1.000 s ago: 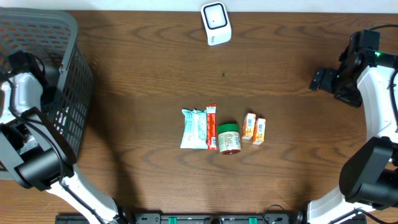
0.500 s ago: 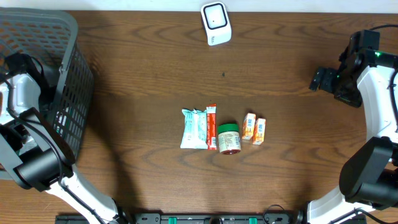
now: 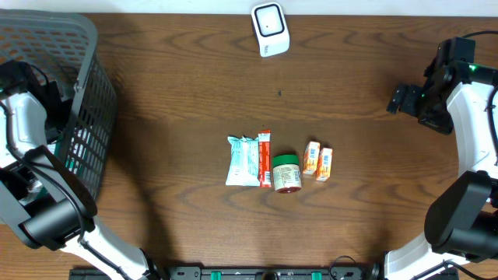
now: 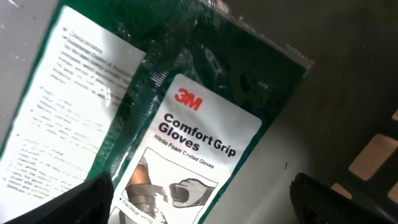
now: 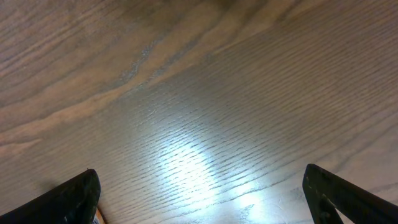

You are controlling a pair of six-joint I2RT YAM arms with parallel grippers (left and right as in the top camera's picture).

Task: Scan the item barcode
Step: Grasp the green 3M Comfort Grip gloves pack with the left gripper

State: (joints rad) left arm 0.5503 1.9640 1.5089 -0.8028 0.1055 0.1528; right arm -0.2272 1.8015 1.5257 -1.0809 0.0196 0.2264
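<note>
Cropped and unreadable
The glove packet [image 4: 205, 134] is cut off by the left wrist view's edges, its fine print blurred; labels on the jar [image 3: 285, 173] and orange cartons [image 3: 312, 159] are too small overhead.

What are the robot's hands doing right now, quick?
Left gripper: open, holding nothing, above the glove pack.
Right gripper: open, holding nothing, above the table.

Left end effector [image 4: 208, 196] and its arm [image 3: 19, 124] slightly further left over the basket [image 3: 89, 117]
</note>
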